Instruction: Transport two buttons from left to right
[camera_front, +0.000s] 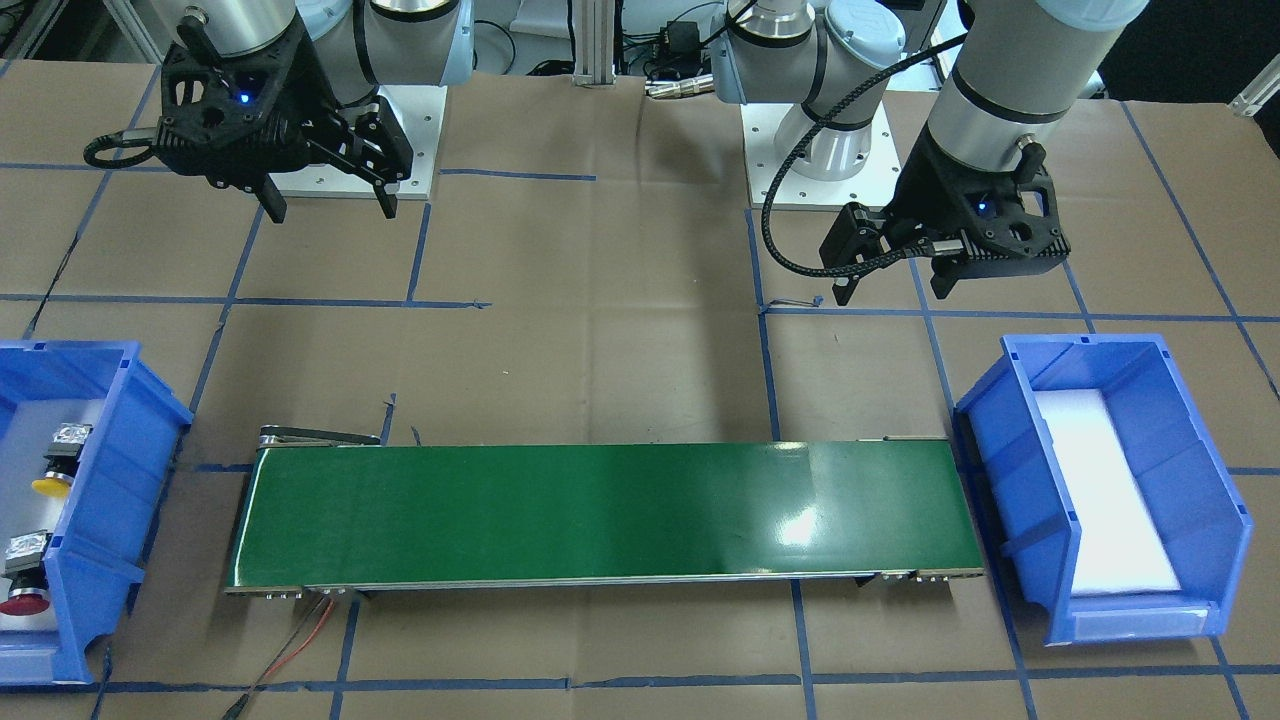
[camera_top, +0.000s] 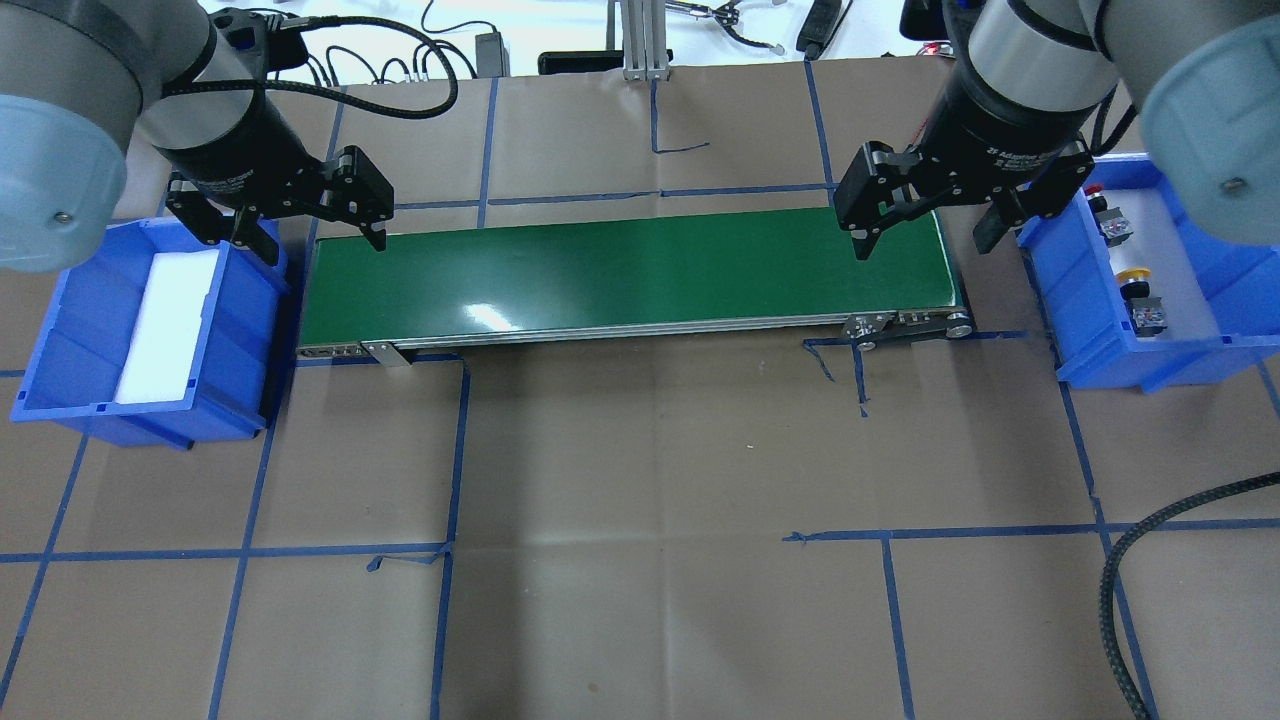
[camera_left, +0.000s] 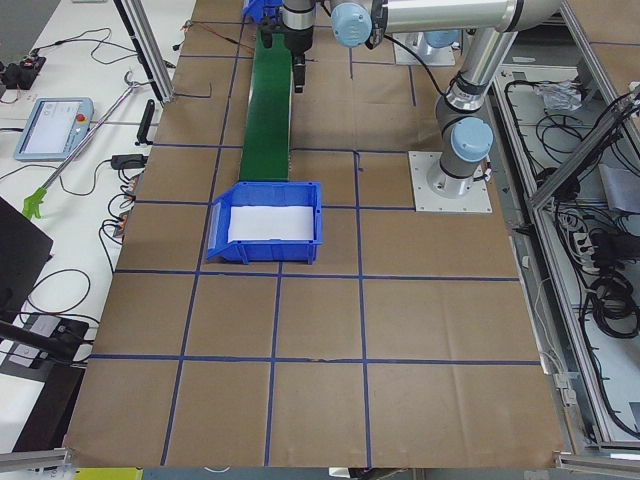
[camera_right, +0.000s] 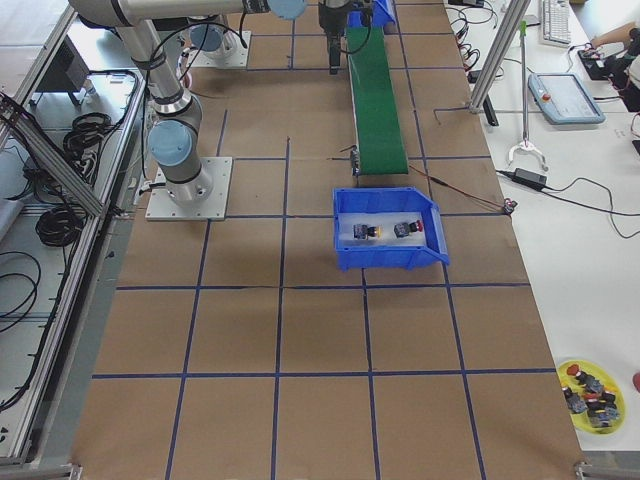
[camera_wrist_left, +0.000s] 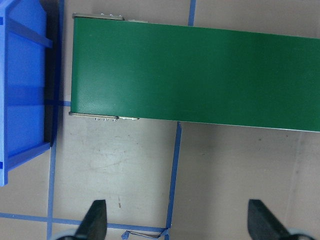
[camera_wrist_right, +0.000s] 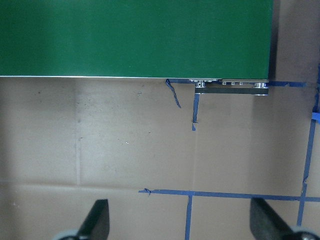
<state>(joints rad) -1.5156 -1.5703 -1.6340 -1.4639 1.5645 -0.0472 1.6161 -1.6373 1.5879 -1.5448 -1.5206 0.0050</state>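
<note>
Over at the robot's right end, the yellow button (camera_front: 60, 462) and red button (camera_front: 25, 578) lie side by side in the blue bin (camera_front: 112, 480), apart. Left gripper (camera_front: 893, 288) hangs with jaws spread wide, and right gripper (camera_front: 332, 212) likewise, both over the table (camera_front: 600, 350) on the robot's side of the green conveyor (camera_front: 600, 515).

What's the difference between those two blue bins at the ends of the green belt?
The right bin holds a yellow button and a red button; the left bin holds only a white pad. The right bin sits by the right gripper, the left bin by the left gripper. Both are blue and open-topped, one at each end of the belt.
</note>
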